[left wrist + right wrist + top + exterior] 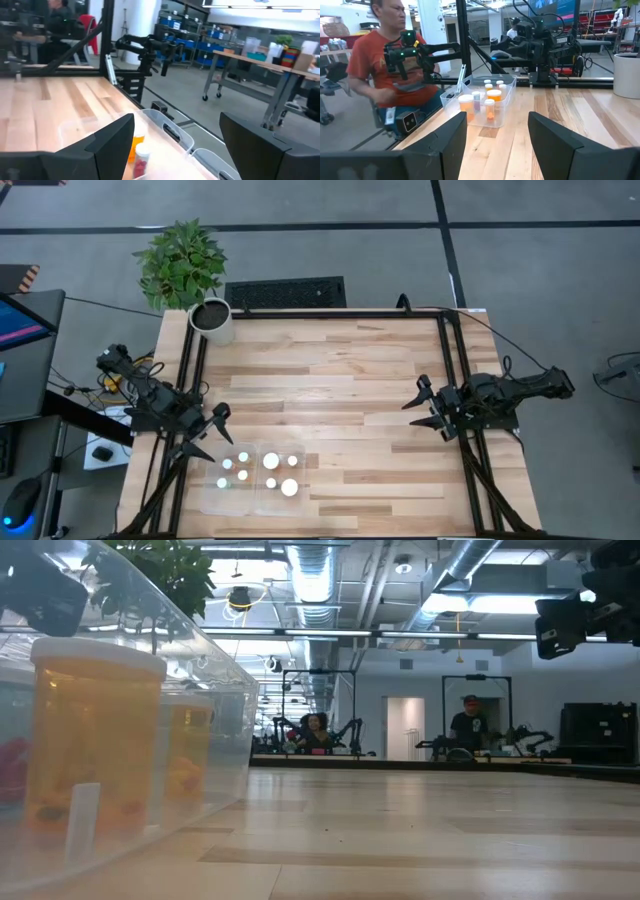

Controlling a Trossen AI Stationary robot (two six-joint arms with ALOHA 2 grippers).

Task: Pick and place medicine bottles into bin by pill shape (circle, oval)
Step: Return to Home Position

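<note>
A pale butcher-block table [340,380] in a black frame carries the clear bin [258,502], whose 2 compartments both hold upright medicine bottles [290,487], white caps showing from above. From table height, an orange bottle [95,740] stands pressed close to the bin's transparent wall, and a white label strip [82,810] on it is too blurred to read. The left gripper [212,433] hangs just beside the bin, off the corner of its left compartment, its dark fingers [110,145] spread wide with nothing between them. The right gripper [418,408] hovers well apart from the bin, across the boards on the right compartment's side, its fingers [445,140] also spread and holding nothing. A white pot [212,320] with a leafy green plant [182,262] sits at the table corner farthest from the bin on the left compartment's side, and a black slotted panel [285,292] lies on the grey floor past the table edge opposite the bin. Beyond the bin a person in a red-orange shirt [385,75] sits off the table's edge. The room behind is a workshop: silver ducts [310,580] overhead, blue shelving [200,37], and 2 people [467,725] at other benches far from the bin.
</note>
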